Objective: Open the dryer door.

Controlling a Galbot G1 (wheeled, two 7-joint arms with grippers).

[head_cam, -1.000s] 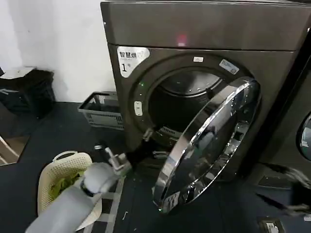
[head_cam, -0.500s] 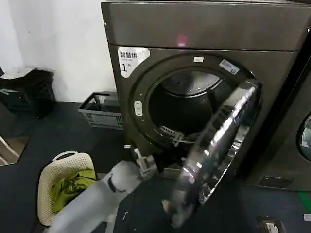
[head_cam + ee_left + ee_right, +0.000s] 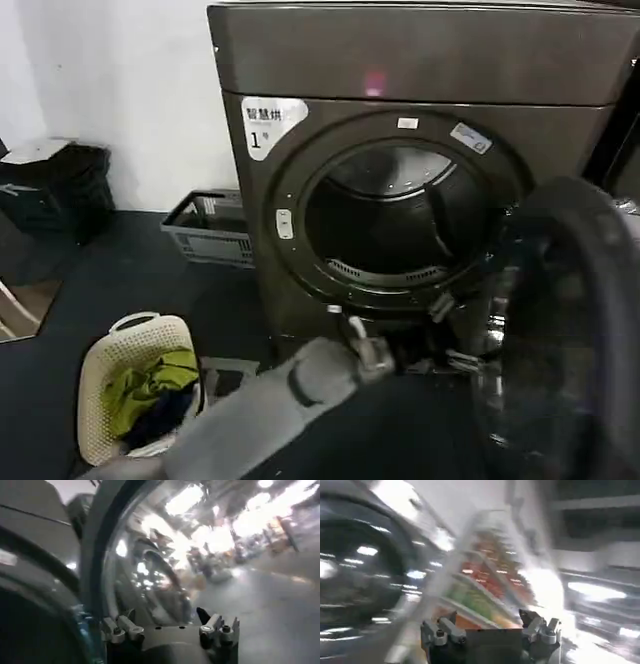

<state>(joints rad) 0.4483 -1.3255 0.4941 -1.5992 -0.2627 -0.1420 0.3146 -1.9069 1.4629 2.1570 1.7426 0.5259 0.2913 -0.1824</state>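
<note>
The door (image 3: 570,330) is swung wide at the right of the dryer (image 3: 400,60), the drum exposed. The left gripper (image 3: 445,330), jaws spread and empty, is reached in near the door's inner edge. If pushed on, the hinge could be overstrained.

White wall (image 3: 120,90), dark floor (image 3: 120,270) (grey crate (image 3: 205,228) behind)

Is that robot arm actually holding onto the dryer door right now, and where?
It cannot be told. The left end effector reaches to the swung-open dryer door near its lower inner edge, but the contact itself is not clear.
</note>
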